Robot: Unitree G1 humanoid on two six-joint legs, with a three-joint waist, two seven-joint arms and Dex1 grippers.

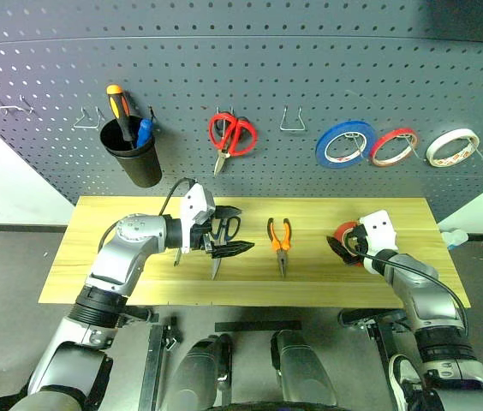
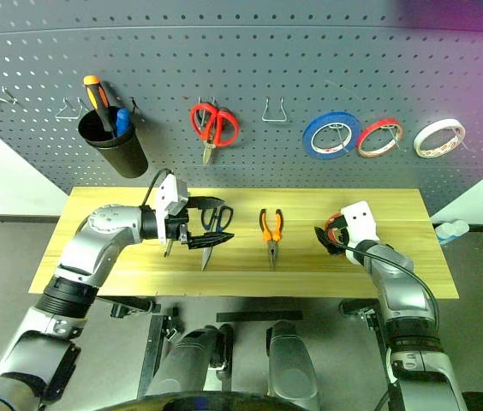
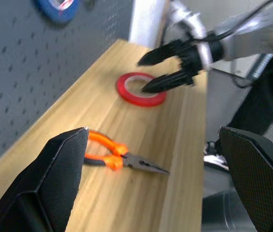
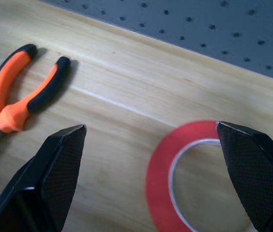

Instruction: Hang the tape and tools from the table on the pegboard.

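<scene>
My right gripper (image 4: 151,183) sits over the right part of the table (image 1: 139,287), jaws spread wide and holding nothing, with the tape (image 4: 175,179) lying flat on the wood just ahead of the fingertips, one finger over its far side. My left gripper (image 1: 229,229) hangs above the left-centre of the tabletop, pointing toward the right end, also spread wide and empty. Directly beneath it lie the dark-handled scissors (image 1: 224,233), partly hidden by its fingers, and I cannot tell whether it touches them. The pliers (image 1: 279,241) lie near the middle of the tabletop, handles toward the far edge, between the two grippers and apart from both. I cannot make out the slim red-handled screwdriver.

Beyond the far edge, the pegboard (image 1: 310,68) already carries red-handled scissors (image 1: 231,135), a black cup (image 1: 134,154), a blue roll (image 1: 345,143), a red roll (image 1: 394,146) and a white roll (image 1: 452,146). A bare hook (image 1: 292,122) is free between the red-handled scissors and the blue roll.

My worry is the tape: it is thin and flat, so closing from above may just push it along the wood or pinch only an edge, and it could drop on the way up to the bare hook.
</scene>
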